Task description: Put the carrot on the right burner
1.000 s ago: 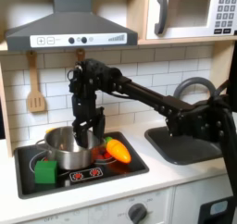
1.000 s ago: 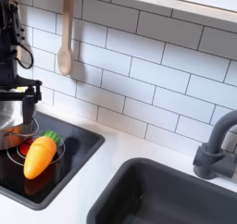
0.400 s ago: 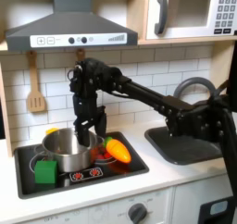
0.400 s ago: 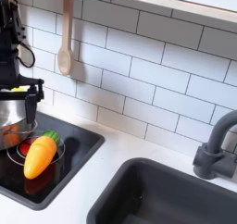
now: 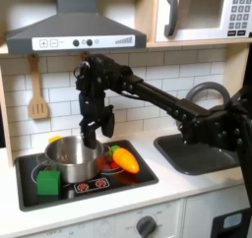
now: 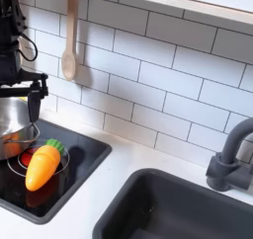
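Observation:
The orange carrot [image 5: 125, 160] with its green top lies on the burner at the first exterior view's right side of the black stovetop [image 5: 138, 175]. In the second exterior view the carrot [image 6: 42, 166] rests alone on a red burner ring [image 6: 21, 159]. My gripper [image 5: 90, 138] hangs open and empty above the rim of the silver pot [image 5: 71, 159], up and to the left of the carrot and clear of it. One of its fingers [image 6: 37, 101] shows at the second exterior view's left edge.
A green cube [image 5: 47, 183] sits at the stove's front left and a yellow piece [image 5: 54, 141] lies behind the pot. A wooden spatula [image 5: 37, 96] hangs on the tiled wall. A dark sink [image 5: 195, 153] with a faucet [image 6: 229, 156] lies to the right.
My gripper has risen from just above the stove and pot rim, staying open. The carrot has stayed where it was on the burner.

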Controlling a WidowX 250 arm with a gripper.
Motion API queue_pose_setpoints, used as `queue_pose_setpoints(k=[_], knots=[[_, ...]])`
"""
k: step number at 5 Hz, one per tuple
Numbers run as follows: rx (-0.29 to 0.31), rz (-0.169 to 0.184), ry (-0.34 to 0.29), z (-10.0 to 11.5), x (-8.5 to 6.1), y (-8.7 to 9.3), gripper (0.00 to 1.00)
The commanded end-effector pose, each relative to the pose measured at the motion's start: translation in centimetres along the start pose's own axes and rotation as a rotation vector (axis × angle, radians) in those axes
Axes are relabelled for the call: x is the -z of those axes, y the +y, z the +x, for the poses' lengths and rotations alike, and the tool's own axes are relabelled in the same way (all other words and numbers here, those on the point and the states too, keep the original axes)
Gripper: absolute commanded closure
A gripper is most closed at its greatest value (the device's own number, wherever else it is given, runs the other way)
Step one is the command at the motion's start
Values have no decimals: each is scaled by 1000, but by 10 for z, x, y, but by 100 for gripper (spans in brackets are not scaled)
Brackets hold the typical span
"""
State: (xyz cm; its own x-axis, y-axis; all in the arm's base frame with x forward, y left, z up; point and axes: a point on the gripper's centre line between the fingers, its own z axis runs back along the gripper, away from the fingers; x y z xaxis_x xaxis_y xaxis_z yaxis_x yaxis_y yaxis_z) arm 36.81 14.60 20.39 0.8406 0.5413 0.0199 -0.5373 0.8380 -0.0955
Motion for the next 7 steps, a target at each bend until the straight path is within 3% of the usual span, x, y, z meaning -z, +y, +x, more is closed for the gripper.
queue_pose_setpoints(k=[1,3,7], knots=[[0,9,2,2,4,1,0],[-4,3,-4,11,4,-3,0],[-13,23,-8,17,16,-1,0]])
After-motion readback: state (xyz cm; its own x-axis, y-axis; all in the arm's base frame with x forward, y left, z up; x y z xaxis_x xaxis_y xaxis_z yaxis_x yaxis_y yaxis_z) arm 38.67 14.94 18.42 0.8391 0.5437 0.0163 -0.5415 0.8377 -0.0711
